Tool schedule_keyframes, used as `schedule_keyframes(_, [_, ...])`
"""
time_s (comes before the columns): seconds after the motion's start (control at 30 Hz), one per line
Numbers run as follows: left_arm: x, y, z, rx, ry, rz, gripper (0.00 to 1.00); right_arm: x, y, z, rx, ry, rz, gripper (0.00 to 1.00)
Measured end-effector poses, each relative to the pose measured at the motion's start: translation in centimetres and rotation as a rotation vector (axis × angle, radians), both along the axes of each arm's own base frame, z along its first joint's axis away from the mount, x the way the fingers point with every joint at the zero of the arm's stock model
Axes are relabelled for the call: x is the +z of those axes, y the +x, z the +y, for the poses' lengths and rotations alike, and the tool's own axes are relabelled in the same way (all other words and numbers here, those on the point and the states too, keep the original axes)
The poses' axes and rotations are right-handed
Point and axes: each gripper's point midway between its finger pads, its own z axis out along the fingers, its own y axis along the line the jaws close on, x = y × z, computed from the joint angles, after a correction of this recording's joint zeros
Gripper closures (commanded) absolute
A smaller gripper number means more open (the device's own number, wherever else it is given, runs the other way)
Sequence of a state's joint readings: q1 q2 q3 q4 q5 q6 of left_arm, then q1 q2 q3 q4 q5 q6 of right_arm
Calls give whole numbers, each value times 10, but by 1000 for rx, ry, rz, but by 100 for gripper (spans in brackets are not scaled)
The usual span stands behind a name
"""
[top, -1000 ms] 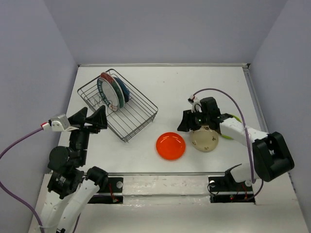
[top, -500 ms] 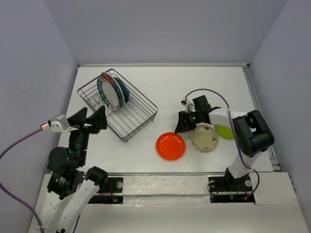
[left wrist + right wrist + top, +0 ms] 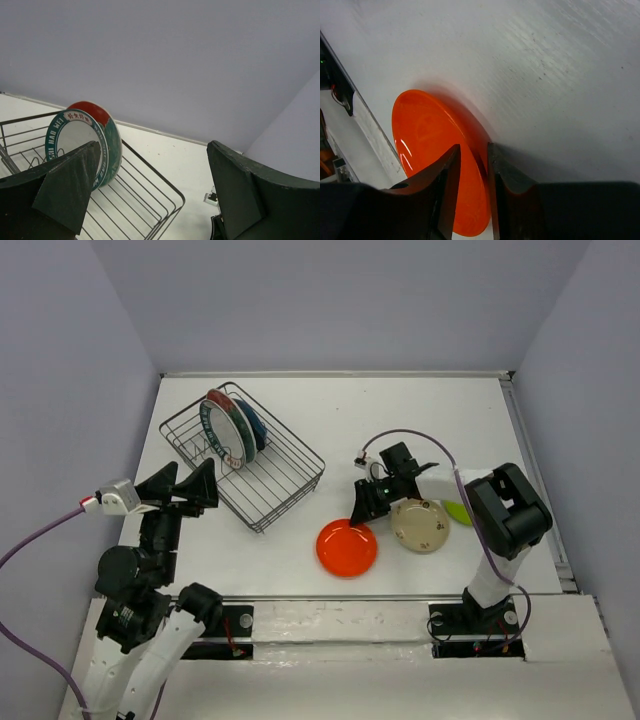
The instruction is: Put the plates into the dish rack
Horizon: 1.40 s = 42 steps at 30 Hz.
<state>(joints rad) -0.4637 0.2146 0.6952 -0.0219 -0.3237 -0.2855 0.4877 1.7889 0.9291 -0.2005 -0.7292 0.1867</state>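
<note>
Plates stood and lay in two groups on the white table (image 3: 340, 420). Three stood on edge at the far end of the dish rack (image 3: 292, 478), a dark wire basket on the left side of the table. They were a teal-rimmed plate (image 3: 214, 432), a red plate (image 3: 226, 406) pressed against it, and a blue plate (image 3: 256, 426) just to their right. The rest of the rack's slots held nothing.

Right of the rack, near the front edge, an orange plate (image 3: 347, 548) lay on the table. A speckled beige plate (image 3: 420, 525) lay just beside it to the right. Only a sliver of a green plate (image 3: 458, 512) showed past the right arm.

The right gripper (image 3: 358, 510) reached down to the orange plate's far edge. From its wrist camera, its two fingers (image 3: 445, 195) were pinched on the rim, one on each side.

The left gripper (image 3: 187, 486) hovered just beside the rack's near-left corner. Its fingers (image 3: 65, 185) were spread wide and held nothing.
</note>
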Motion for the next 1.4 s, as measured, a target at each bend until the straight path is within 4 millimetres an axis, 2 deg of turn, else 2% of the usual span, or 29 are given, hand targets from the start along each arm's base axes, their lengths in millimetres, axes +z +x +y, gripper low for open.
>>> schedule_keyframes(0.17, [0, 0, 0, 2, -1, 0, 1, -6, -8, -4, 3, -9, 25, 93])
schedule_keyframes(0.4, [0, 0, 0, 2, -1, 0, 1, 1, -14, -4, 0, 7, 35, 93])
schedule_keyframes(0.47, [0, 0, 1, 3, -2, 0, 1, 16, -17, -4, -15, 22, 11, 93])
schedule_keyframes(0.57, [0, 0, 1, 2, -2, -1, 1, 59, -16, 4, -31, 68, -101, 93])
schedule_keyframes(0.6, [0, 0, 1, 3, -2, -1, 1, 79, -18, 12, -25, 82, -159, 93])
schedule_keyframes(0.67, [0, 0, 1, 4, -2, -1, 1, 119, -25, 33, 14, 137, -259, 93])
schedule_keyframes(0.7, [0, 0, 1, 5, -3, -1, 1, 149, -31, 53, 44, 176, -326, 93])
schedule_keyframes(0.8, [0, 0, 3, 15, -5, 1, 1, 216, -29, 99, 53, 249, -488, 93])
schedule_keyframes(0.87, [0, 1, 4, 24, -8, 3, 1, 251, -16, 125, 2, 275, -584, 93])
schedule_keyframes(0.9, [0, 1, 5, 26, -9, 3, 1, 269, -3, 137, -50, 270, -631, 93])
schedule_keyframes(1.0, [-1, 2, 9, 47, -14, 7, 1, 301, 40, 178, -212, 249, -754, 93])
schedule_keyframes(1.07, [-2, 2, 12, 66, -19, 14, 1, 305, 73, 202, -330, 212, -823, 93])
schedule_keyframes(1.1, [-3, 2, 13, 72, -21, 17, 1, 298, 92, 216, -405, 162, -869, 93])
schedule_keyframes(1.2, [-4, 3, 17, 92, -35, 22, 1, 274, 128, 245, -535, 49, -965, 93])
schedule_keyframes(1.33, [-8, 3, 24, 131, -55, 41, 1, 232, 149, 269, -628, -99, -1102, 93])
schedule_keyframes(1.4, [-10, 3, 28, 150, -65, 50, 1, 221, 151, 274, -649, -145, -1156, 93])
